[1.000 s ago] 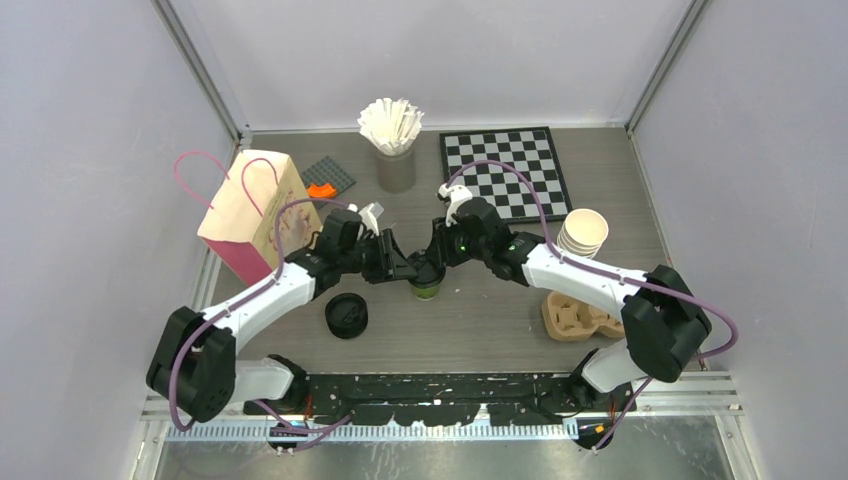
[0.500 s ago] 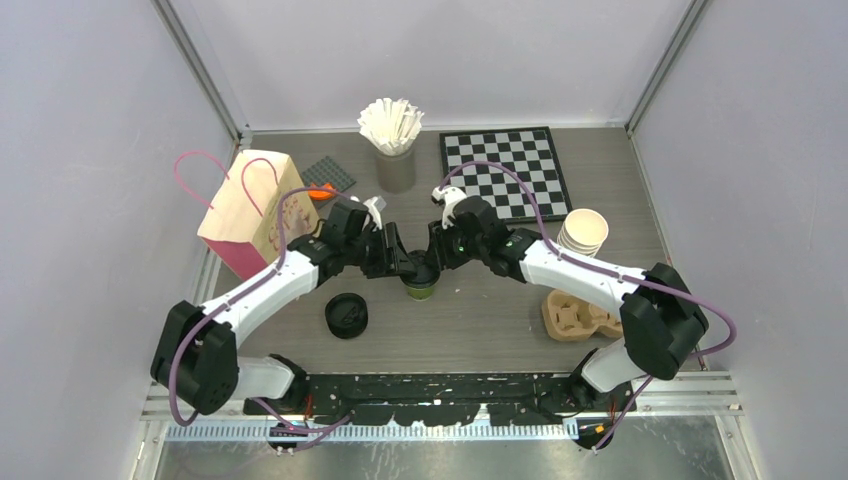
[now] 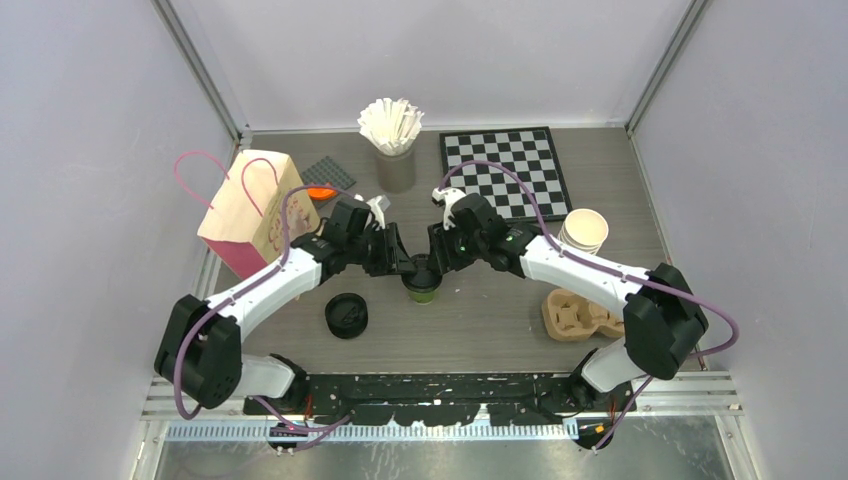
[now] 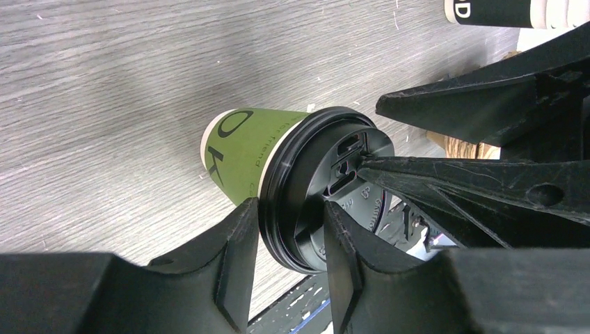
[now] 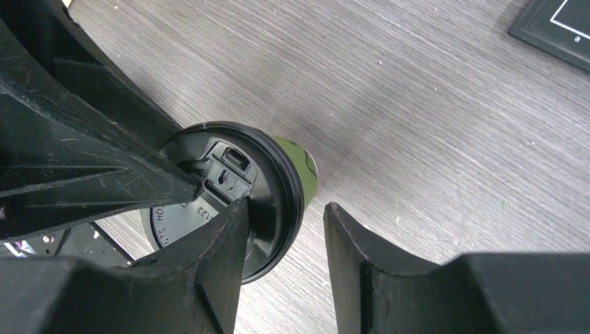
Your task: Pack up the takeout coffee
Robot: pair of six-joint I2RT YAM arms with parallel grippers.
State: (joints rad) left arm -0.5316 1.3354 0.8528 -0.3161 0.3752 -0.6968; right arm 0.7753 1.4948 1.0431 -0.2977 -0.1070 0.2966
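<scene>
my left hand (image 3: 408, 266) is pinched narrow on the rim of the black lid (image 4: 313, 188) of the green takeout coffee cup (image 3: 423, 288), one finger against the cup wall under the rim and the other on the lid's top. my right hand (image 3: 437, 262) straddles that rim from the opposite side, partly spread, its outer finger clear of the cup. the cup sits mid-way on the grey surface (image 3: 480, 325), between a loose black lid (image 3: 346, 315) and the pulp carrier (image 3: 575, 315).
</scene>
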